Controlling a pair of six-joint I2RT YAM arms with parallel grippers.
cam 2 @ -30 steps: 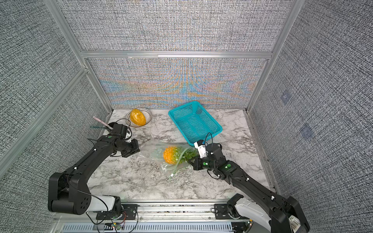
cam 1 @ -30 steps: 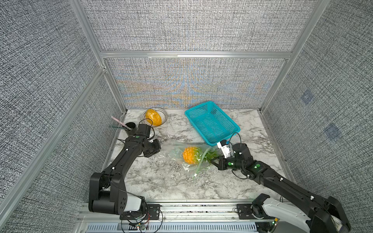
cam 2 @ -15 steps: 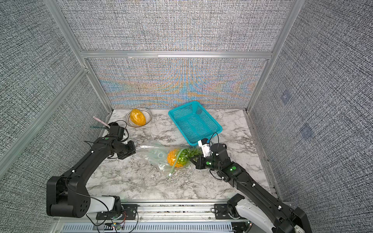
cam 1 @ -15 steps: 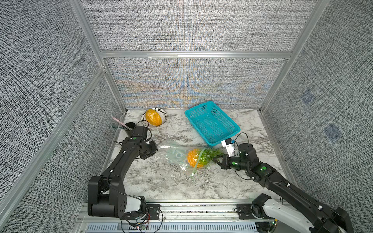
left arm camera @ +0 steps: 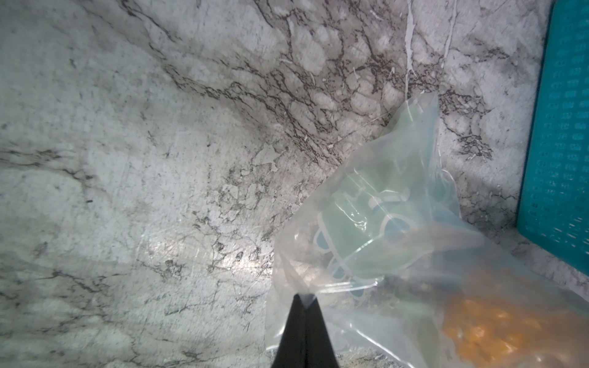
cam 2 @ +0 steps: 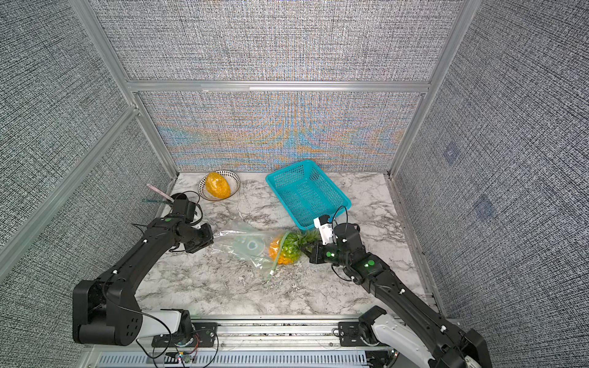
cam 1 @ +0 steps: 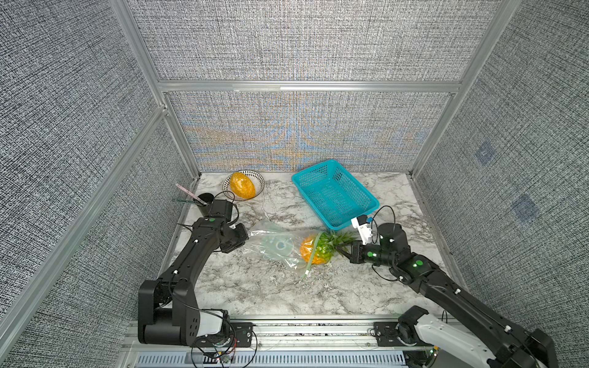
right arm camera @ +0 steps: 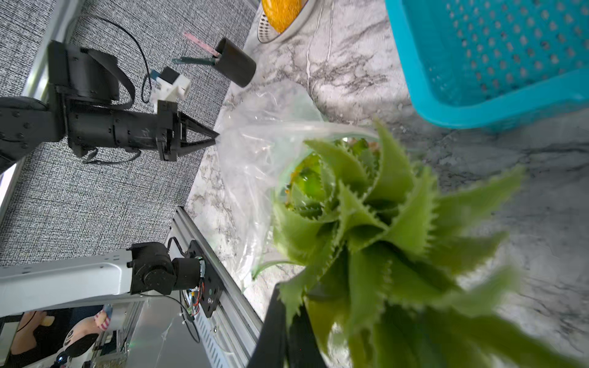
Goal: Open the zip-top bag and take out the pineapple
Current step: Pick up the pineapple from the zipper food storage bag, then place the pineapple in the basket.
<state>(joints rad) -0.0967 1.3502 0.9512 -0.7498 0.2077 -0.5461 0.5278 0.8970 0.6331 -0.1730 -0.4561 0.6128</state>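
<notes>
The clear zip-top bag lies crumpled on the marble table. My left gripper is shut on the bag's closed end. The pineapple lies in the bag's mouth. Its orange body is partly inside, with the green zip strip across it, and its leaf crown sticks out. My right gripper is shut on the crown's leaves, right of the bag. The right wrist view shows the left gripper pinching the plastic, which is stretched taut.
A teal basket stands just behind the pineapple and my right wrist. At the back left, a patterned bowl holds a bumpy orange oval fruit. Behind my left arm, by the wall, a black cup holds pens.
My right gripper has drawn the pineapple to the right, bringing part of its body out of the bag's mouth. My left gripper kept hold of the bag, which stretched out.
</notes>
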